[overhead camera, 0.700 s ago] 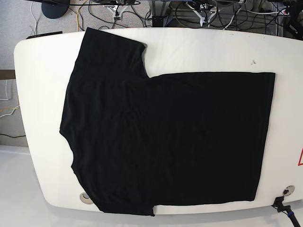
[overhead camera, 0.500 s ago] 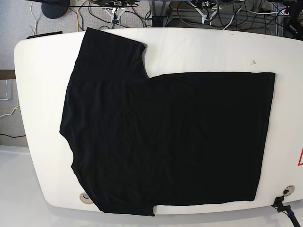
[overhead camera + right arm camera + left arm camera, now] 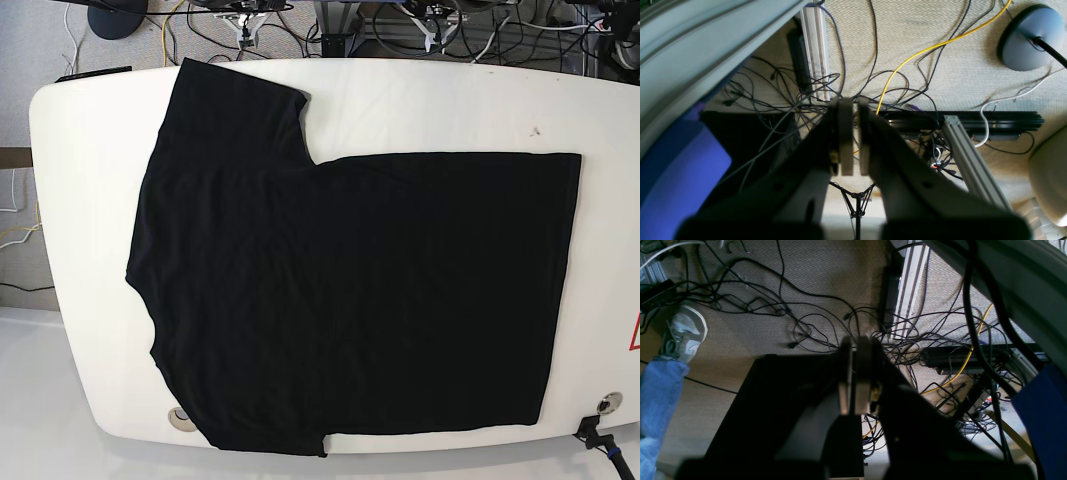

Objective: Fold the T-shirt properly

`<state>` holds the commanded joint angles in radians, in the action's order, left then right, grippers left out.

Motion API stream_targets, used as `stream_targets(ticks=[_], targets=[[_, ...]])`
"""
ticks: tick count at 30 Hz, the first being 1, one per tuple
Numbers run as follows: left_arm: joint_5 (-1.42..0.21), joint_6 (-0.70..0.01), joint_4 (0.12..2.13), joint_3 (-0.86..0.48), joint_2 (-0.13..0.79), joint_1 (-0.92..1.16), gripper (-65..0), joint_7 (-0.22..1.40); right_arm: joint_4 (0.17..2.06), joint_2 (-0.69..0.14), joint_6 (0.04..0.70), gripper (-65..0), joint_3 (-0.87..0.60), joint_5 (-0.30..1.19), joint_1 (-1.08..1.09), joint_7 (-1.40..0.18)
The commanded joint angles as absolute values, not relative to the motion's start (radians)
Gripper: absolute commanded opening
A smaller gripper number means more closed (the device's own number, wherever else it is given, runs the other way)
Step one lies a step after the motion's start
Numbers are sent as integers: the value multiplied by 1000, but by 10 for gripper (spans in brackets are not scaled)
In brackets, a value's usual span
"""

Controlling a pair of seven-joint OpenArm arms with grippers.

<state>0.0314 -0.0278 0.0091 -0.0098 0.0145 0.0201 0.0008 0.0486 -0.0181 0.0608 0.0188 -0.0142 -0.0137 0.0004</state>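
The black T-shirt (image 3: 340,290) lies flat and spread on the white table (image 3: 90,200). Its sleeves are at the left, its hem is at the right, and no print shows. My left gripper (image 3: 853,343) is shut and empty, held off the table over the cabled floor. My right gripper (image 3: 853,103) is also shut and empty, with a thin slit between its pads, over the floor. Neither gripper is near the shirt. In the base view only small white tips show at the top edge, the right arm's (image 3: 240,18) and the left arm's (image 3: 433,18).
Tangled cables cover the floor behind the table. A person's shoe and jeans leg (image 3: 683,330) stand at the left. A lamp base (image 3: 1023,36) and aluminium frame (image 3: 970,156) are below. The table has cable holes (image 3: 180,417) (image 3: 608,405) near its front edge.
The arm tips at the top edge of the base view have hardly moved. The T-shirt has not moved.
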Motion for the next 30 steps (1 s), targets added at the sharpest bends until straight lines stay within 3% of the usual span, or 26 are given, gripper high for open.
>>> stream_targets(ticks=[17,23,30], targets=[[33,-44,1,-8,13,14,-642,11,57,-21,66,-635,19,-12,-15,20],[24,-120,4,-9,19,18,-646,15,56,-21,68,-637,20,-13,-18,24],[4,-157,85,-7,53,78,-634,85,96,-35,80,-636,17,-14,-63,25]])
